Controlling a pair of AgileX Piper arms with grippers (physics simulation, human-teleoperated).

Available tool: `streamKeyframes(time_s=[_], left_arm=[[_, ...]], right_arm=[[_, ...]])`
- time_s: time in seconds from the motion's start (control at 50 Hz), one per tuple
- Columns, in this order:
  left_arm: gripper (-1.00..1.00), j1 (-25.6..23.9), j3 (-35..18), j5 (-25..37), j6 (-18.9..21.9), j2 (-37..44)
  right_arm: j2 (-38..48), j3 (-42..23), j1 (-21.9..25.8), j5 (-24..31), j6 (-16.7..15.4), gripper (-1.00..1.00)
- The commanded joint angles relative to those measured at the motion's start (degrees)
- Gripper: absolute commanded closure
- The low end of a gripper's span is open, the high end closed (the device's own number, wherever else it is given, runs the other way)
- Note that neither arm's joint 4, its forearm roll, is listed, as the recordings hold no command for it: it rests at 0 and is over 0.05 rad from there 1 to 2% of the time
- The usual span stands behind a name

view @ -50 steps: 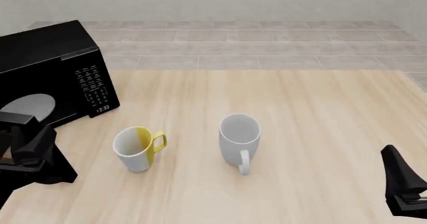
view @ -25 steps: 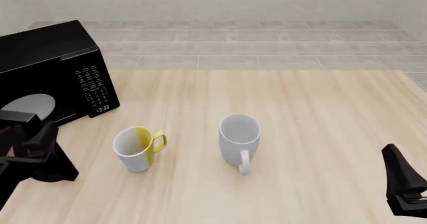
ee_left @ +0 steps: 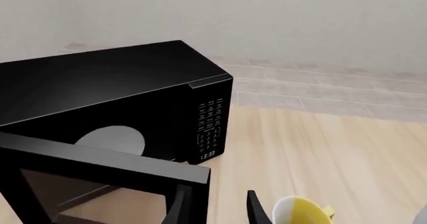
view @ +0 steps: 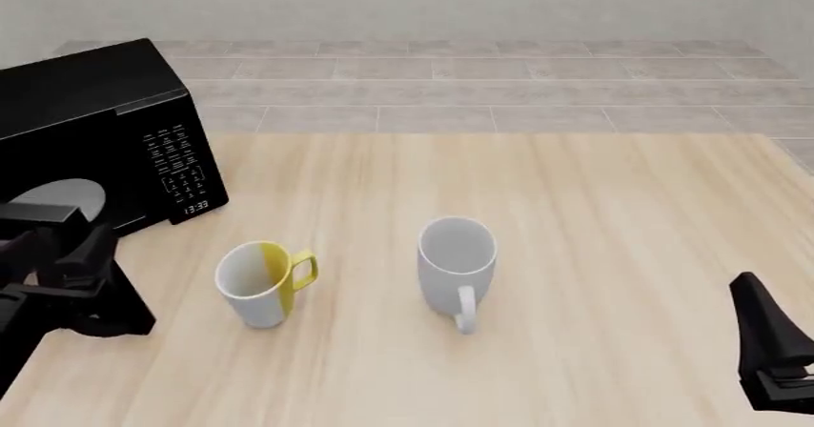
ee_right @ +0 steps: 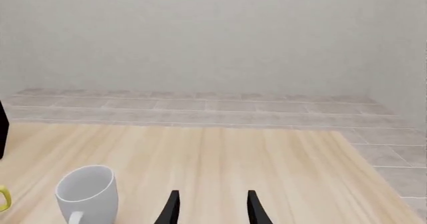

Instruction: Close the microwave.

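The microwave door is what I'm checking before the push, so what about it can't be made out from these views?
- Door: its hinge side and lower part are cut off by the left wrist view's edges; in the front view the left arm covers it.
- Contact: whether the left gripper touches the door is unclear.
- Microwave: its left side is cut by the front view's edge.
- Keypad: button labels too small to read.

High front overview, two low wrist close-ups
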Motion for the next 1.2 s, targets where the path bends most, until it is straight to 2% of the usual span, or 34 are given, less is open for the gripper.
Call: streamKeyframes(time_s=[0.02, 0.14, 0.22, 0.86, 1.14, 1.2], left_arm=[[-1.0, 0.6, -0.7, -1.3, 2.6, 5.1], [-1.0, 0.5, -0.8, -3.4, 2.4, 8.0], [-1.0, 0.4, -1.5, -2.1, 2.4, 7.2], [-1.0, 0.2, -2.4, -6.6, 2.8, 13.8], [-1.0, -0.3, -3.2, -5.4, 2.7, 13.0], [-1.0, -0.3, -3.5, -3.5, 2.9, 11.1]], right_arm=[[0.0, -0.9, -0.4, 0.4, 0.1, -1.0], [0.0, -0.5, 0.6, 0.2, -0.2, -1.0], [0.0, -0.5, 0.7, 0.2, -0.1, -1.0], [0.0, 0.1, 1.0, -0.2, -0.3, -1.0], [0.0, 0.7, 1.4, -0.6, 0.2, -1.0], [0.0, 0.5, 1.5, -0.3, 0.3, -1.0]])
